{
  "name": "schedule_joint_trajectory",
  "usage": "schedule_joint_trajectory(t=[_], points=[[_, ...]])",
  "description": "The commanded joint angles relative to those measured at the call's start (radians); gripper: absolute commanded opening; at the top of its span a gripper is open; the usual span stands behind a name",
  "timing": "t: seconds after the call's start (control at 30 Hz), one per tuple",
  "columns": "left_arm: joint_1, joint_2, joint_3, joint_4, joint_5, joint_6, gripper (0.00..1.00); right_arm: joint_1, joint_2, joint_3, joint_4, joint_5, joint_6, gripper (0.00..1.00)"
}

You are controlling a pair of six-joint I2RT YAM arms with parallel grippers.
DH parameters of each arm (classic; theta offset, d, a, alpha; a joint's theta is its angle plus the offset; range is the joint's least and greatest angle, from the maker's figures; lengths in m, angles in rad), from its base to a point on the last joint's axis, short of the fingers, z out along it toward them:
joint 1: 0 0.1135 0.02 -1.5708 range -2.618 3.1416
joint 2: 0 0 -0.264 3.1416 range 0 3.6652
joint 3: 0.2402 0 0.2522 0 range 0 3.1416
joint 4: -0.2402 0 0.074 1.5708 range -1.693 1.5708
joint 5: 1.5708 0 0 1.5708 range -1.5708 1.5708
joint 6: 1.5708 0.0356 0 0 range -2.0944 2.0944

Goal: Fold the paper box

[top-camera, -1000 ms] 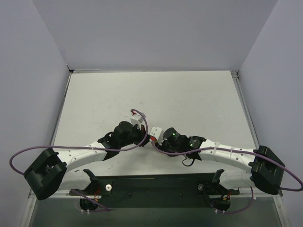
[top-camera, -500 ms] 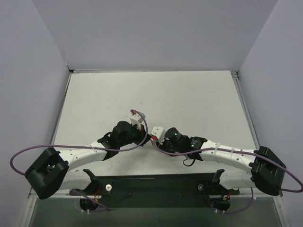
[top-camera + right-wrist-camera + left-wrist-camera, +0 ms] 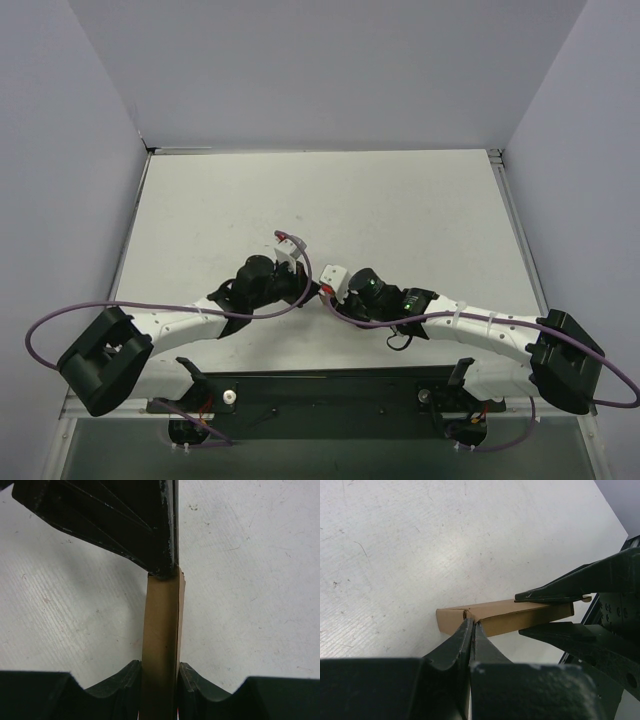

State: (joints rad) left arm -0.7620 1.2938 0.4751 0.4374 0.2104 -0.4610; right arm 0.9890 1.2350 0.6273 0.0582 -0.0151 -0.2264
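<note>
The paper box (image 3: 505, 614) is a narrow, box-shaped brown cardboard piece held just above the table between both grippers. My left gripper (image 3: 471, 625) is shut, its tips pinched on a thin flap at the box's near left part. My right gripper (image 3: 160, 680) is shut on the box (image 3: 161, 625), one finger on each side. Its fingers (image 3: 555, 592) show at the box's right end in the left wrist view. In the top view the left gripper (image 3: 308, 288) and the right gripper (image 3: 326, 293) meet at the table's near middle, and the box is hidden beneath them.
The white table (image 3: 330, 200) has grey walls on three sides. A black mounting plate (image 3: 330, 395) with the arm bases lies at the near edge. Purple cables (image 3: 60, 320) loop off both arms.
The left arm's elbow and shoulder have shifted slightly to the right. Both grippers stay together on the box at the same spot.
</note>
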Motion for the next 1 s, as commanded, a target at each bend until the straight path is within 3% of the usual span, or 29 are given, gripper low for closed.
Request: schedule_joint_trajectory(t=[0.0, 0.97], points=[[0.038, 0.025, -0.050, -0.058, -0.098, 0.007, 0.00, 0.000, -0.032, -0.006, 0.003, -0.016, 0.004, 0.16], [0.067, 0.087, -0.044, -0.017, -0.178, 0.047, 0.00, -0.004, -0.032, -0.057, 0.058, -0.009, 0.005, 0.15]])
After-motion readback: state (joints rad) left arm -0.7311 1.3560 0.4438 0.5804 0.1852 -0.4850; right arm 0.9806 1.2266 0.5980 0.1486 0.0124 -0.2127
